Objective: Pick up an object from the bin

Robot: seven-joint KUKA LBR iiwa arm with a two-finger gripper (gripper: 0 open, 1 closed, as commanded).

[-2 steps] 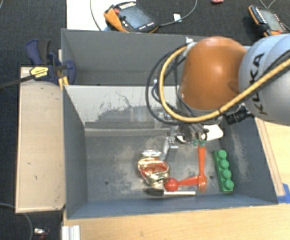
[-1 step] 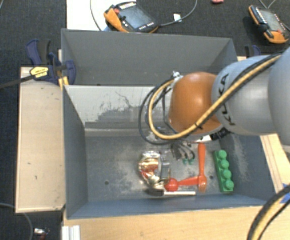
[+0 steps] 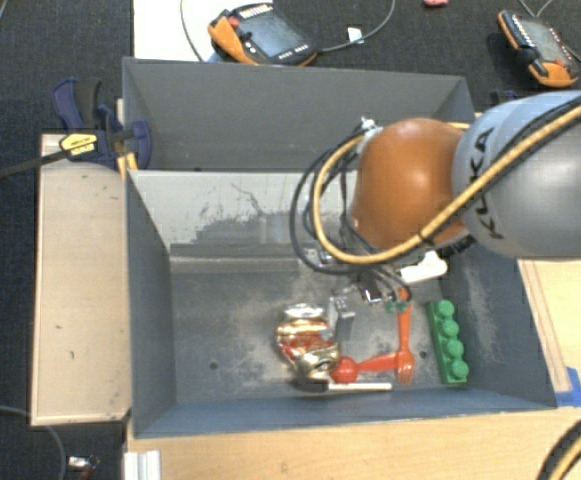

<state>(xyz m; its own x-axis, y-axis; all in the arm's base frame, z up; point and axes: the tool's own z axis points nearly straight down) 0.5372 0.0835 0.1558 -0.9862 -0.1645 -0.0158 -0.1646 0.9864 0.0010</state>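
Note:
My gripper [image 3: 346,314] hangs low in the bin's front middle, under the arm's wrist. Just below and left of it lies a crumpled shiny red and gold wrapper-like thing [image 3: 304,334], touching or nearly touching the gripper's tip. A dark rounded piece [image 3: 311,371] sits at the wrapper's front edge. To the right, an orange-red L-shaped plastic tool [image 3: 382,362] runs from a round end near the wrapper up along the gripper's right side. A thin white stick [image 3: 362,386] lies along the front wall.
A green bumpy block [image 3: 448,342] lies lengthwise near the bin's right wall. The arm and its cabled wrist cover the bin's back right. The bin's left half shows bare scuffed floor.

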